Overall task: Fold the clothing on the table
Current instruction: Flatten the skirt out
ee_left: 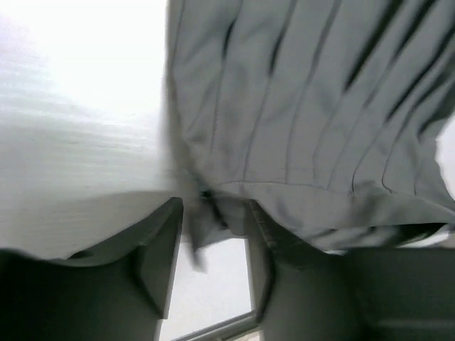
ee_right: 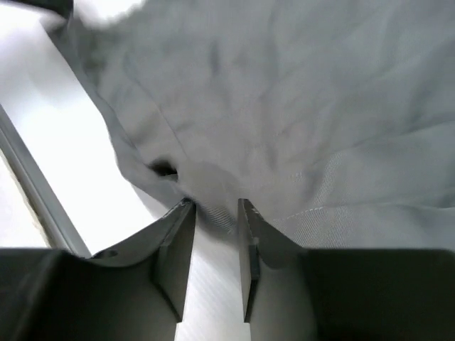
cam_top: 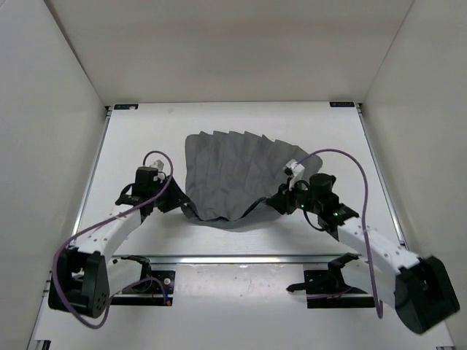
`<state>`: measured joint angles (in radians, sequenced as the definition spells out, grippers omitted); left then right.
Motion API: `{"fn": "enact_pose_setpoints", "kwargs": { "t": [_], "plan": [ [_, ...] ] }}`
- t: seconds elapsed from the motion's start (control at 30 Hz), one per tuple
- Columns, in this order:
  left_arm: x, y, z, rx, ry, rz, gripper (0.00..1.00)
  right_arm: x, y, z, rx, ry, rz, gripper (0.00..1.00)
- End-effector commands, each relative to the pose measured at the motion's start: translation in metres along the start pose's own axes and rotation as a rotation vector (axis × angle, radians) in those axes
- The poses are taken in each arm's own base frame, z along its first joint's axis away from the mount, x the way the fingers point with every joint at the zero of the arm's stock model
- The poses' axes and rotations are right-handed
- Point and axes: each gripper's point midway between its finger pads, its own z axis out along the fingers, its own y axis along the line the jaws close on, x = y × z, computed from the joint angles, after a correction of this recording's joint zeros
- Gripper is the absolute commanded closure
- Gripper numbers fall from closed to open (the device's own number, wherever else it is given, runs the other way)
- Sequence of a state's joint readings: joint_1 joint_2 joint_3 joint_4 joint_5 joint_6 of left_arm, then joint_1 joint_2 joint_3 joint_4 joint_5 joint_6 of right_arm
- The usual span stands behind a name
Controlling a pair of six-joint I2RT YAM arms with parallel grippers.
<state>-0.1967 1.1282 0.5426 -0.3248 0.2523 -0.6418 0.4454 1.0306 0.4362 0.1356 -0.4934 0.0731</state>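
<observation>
One grey pleated garment (cam_top: pixel 230 171), one white surface (cam_top: pixel 139 146), two robot arms, left arm (cam_top: pixel 109 230) and right arm (cam_top: pixel 372 244), two end effectors, left end effector (cam_top: pixel 177 204), right end effector (cam_top: pixel 276 200), two purple cables (cam_top: pixel 157 154) (cam_top: pixel 343 153).

Pleated grey clothing (cam_top: pixel 230 175), fan-shaped, on white table (cam_top: pixel 146 131)

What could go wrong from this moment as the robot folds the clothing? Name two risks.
1. A corner of the clothing hangs between the parted fingers of the left hand; withdrawing could snag and drag it.
2. The near edge bows between both hands and looks rumpled by the right hand, so a fold might come out crooked.
</observation>
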Motion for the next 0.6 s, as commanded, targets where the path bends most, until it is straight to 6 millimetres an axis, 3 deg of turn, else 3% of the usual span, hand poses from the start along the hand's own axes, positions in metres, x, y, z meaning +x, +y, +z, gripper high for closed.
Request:
{"fn": "enact_pose_setpoints", "kwargs": {
  "t": [0.0,0.13,0.17,0.2,0.23,0.27,0.37,0.43,0.5,0.57],
  "plan": [
    [-0.018,-0.031,-0.026,0.121,-0.086,0.053,0.42,-0.026,0.008,-0.022,0.041,-0.131,0.038,0.72],
    [-0.026,-0.042,-0.048,0.174,-0.147,0.025,0.37,-0.03,0.009,-0.042,0.041,-0.166,0.085,0.66],
    [-0.026,-0.045,-0.05,0.177,-0.152,0.028,0.37,-0.032,0.016,-0.046,-0.004,-0.172,0.078,0.65],
    [-0.031,-0.048,-0.054,0.18,-0.174,0.035,0.37,-0.034,0.009,-0.051,0.005,-0.184,0.1,0.62],
    [-0.032,-0.048,-0.052,0.177,-0.172,0.038,0.36,-0.039,0.016,-0.054,-0.048,-0.203,0.112,0.54],
    [-0.036,-0.045,-0.05,0.162,-0.18,0.035,0.37,-0.039,0.015,-0.058,-0.066,-0.216,0.129,0.54],
    [-0.032,-0.048,-0.03,0.159,-0.125,0.053,0.39,-0.031,-0.003,-0.053,-0.01,-0.201,0.216,0.66],
    [-0.027,-0.048,-0.008,0.144,-0.078,0.054,0.41,-0.017,-0.001,-0.04,0.005,-0.13,0.25,0.88],
    [-0.02,-0.048,0.009,0.132,-0.036,0.065,0.42,-0.002,-0.006,-0.026,0.043,-0.065,0.297,1.0],
    [-0.013,-0.045,0.029,0.111,0.014,0.057,0.45,0.014,-0.003,-0.016,0.038,-0.003,0.346,1.0]
  ]
}}
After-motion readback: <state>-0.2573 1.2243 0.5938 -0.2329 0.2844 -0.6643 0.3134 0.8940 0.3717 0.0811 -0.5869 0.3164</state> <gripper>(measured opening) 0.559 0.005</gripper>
